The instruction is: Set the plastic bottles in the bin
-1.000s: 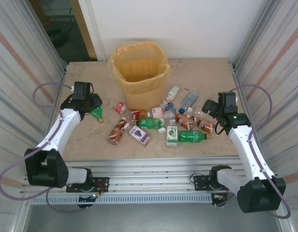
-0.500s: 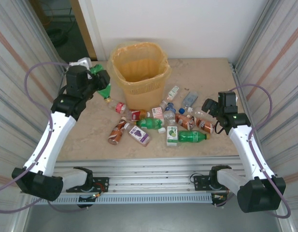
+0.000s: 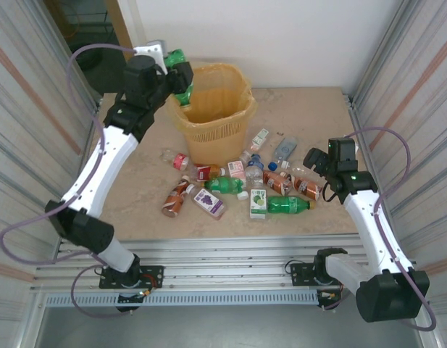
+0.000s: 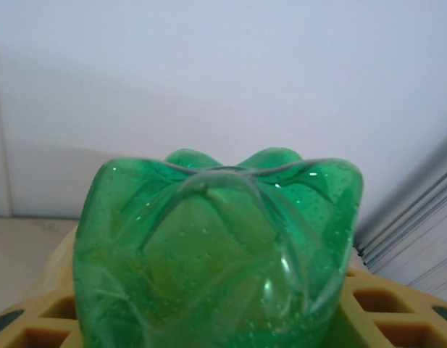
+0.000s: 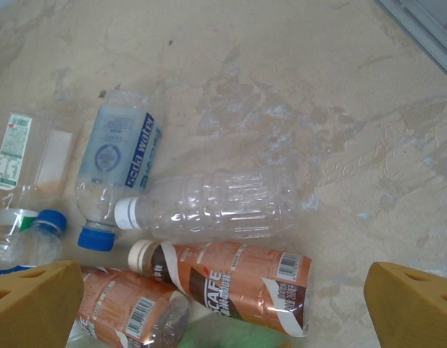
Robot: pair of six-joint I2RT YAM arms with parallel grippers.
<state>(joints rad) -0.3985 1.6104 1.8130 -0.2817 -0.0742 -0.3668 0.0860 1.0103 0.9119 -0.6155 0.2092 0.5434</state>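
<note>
- The left gripper [image 3: 180,76] is seen part-closed on a green bottle [image 4: 216,254], the jaws pressed against its sides.
- In the left wrist view the bottle's lobed base is turned toward the camera, and the yellow fingers [image 4: 386,308] are seen low at either side of it.
- The held bottle is raised over the left rim of the bin [image 3: 209,134], which stands at the back of the table [image 3: 129,210] with a yellow liner folded over its edge.
- The right gripper [image 3: 315,161] is spread wide and nothing is held; its fingers [image 5: 35,304] are seen at the lower corners of the right wrist view.
- Between and beyond those fingers a brown-labelled bottle [image 5: 223,279] is seen lying on its side, with a clear bottle [image 5: 209,206] just behind it, touching or nearly so.
- A blue-capped bottle [image 5: 114,174] lies to the left of the clear one.
- Further bottles are scattered on the table in front of the bin, among them a large green bottle [image 3: 288,205], a purple-labelled bottle [image 3: 209,201] and a brown bottle [image 3: 176,198].
</note>
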